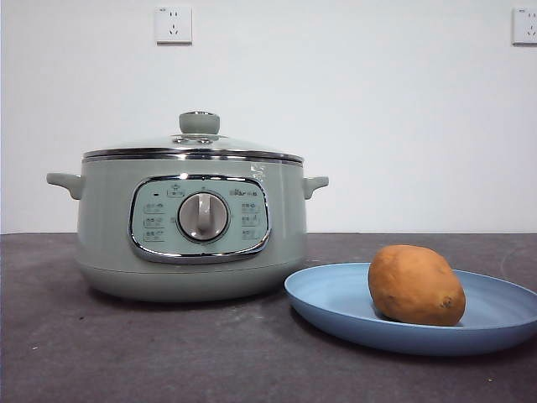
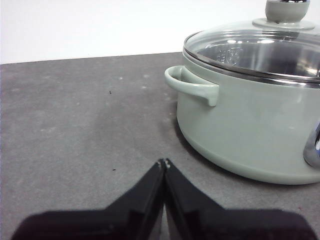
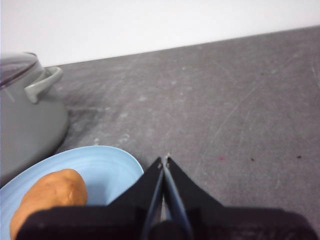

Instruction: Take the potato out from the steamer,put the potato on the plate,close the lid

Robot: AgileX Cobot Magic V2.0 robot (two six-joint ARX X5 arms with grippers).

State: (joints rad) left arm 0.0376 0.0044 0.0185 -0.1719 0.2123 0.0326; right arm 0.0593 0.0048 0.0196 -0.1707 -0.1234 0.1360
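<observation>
The steamer [image 1: 191, 227] carries a small logo and rows of tiny button labels on its chrome-framed panel, around the silver dial [image 1: 203, 217], but none of that print is sharp enough to read. The pot is round, pale sage green and smooth, with a stubby handle on each side. The lid [image 1: 195, 144] sits closed on it: domed glass, chrome rim, round green knob.

Just beside the steamer, on its dial-facing right in the front view, lies the plate [image 1: 336, 302], shallow, light blue, faintly ridged in rings. The potato [image 1: 416, 285] rests on it, oval, orange-brown, matte, with a small dark spot at one end. Both stand on the dark grey, scuffed bench [image 1: 126, 353].

Only the front view shows the panel, the two wall sockets [image 1: 174, 24] on the white wall, and no arm at all. The left wrist view alone shows through the glass into the steel-lined pot, with the left hand [image 2: 164, 162] pinched closed and empty above bare bench near the steamer's handle. The right wrist view shows the right hand [image 3: 164, 160] likewise pressed together, holding nothing, just beside the plate's rim, away from the steamer.
</observation>
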